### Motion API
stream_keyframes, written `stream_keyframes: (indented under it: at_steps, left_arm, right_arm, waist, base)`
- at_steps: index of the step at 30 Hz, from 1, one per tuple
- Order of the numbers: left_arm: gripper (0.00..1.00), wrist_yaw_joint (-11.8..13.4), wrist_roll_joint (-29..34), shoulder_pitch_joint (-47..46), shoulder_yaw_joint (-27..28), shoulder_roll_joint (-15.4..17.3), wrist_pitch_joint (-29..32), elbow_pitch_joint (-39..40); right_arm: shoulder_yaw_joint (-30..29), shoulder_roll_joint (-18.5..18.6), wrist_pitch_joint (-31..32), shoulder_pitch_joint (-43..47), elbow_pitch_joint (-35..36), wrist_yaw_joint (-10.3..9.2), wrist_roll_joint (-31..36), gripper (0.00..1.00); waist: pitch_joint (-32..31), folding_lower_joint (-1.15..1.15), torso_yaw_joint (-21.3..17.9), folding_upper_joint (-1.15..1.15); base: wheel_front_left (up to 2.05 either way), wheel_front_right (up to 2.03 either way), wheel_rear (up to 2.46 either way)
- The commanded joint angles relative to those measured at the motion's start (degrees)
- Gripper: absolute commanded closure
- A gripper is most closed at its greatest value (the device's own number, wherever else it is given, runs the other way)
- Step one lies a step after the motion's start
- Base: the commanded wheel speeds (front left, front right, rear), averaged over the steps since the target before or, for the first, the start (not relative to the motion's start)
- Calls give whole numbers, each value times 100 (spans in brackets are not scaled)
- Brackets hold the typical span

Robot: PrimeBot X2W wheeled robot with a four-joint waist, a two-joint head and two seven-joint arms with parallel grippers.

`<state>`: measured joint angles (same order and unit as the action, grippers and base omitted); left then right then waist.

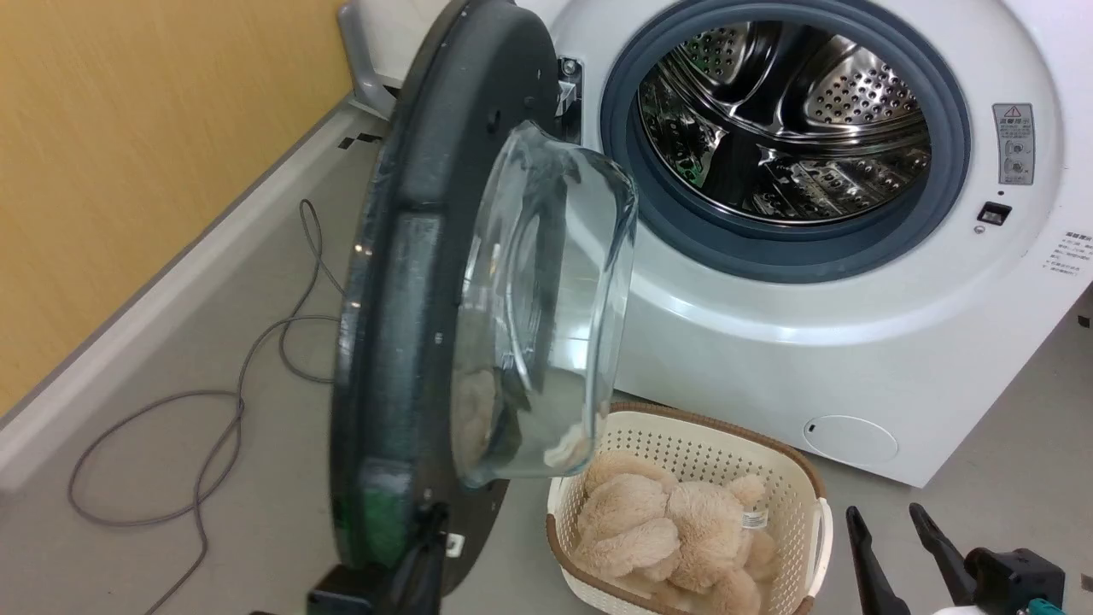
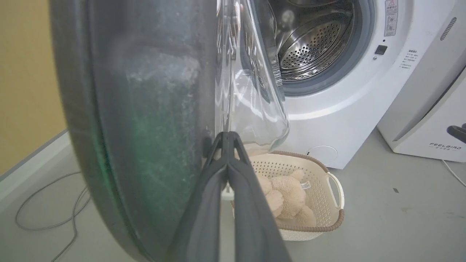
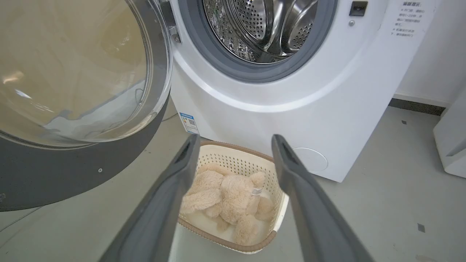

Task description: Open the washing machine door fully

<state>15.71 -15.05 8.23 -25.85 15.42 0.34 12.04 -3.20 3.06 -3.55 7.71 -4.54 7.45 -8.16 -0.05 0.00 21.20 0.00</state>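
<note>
White steel first: the washing machine (image 1: pixel 768 359) stands with its mouth uncovered, so you see the grey rubber ring (image 1: pixel 955 137) and the perforated drum (image 1: pixel 854 94) plainly in the head view. Next, the washing machine door (image 1: pixel 401 299) hangs from its hinge at the left of that mouth. It is swung out until it is almost edge-on to the head camera, with the glass bowl bulging toward the machine. By my judgement the opening is well along but not finished: the door looks roughly square to the front panel, with room left to swing toward the yellow wall (image 1: pixel 128 154). Below the bowl sits a cream basket (image 1: pixel 815 504) holding a beige plush toy (image 1: pixel 666 530), close to the door's lower edge, so watch that clearance. Your left gripper (image 2: pixel 227 135) has its fingers pressed together with nothing visible between them, tips against the door's inner face near the glass, apparently placed to push. Your right gripper (image 3: pixel 235 140) is spread wide and empty, low to the right of the basket, apart from the door.
</note>
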Motion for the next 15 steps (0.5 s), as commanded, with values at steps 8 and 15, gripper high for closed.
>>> stream_keyframes:
  at_steps: [8,15]
  left_arm:
    - [100,22,-288,-440,683,283,-237,-368]
    - [100,51,-715,-752,1474,531,-489,-948]
  right_arm:
    - [21,-18,-4,-47,-38,3,-75,0]
    - [3,-18,-25,-34,-73,3,-130,0]
  waist:
    - [9,0,-93,0]
    - [58,0,-272,0]
  base:
    - [0,0,0]
    - [0,0,0]
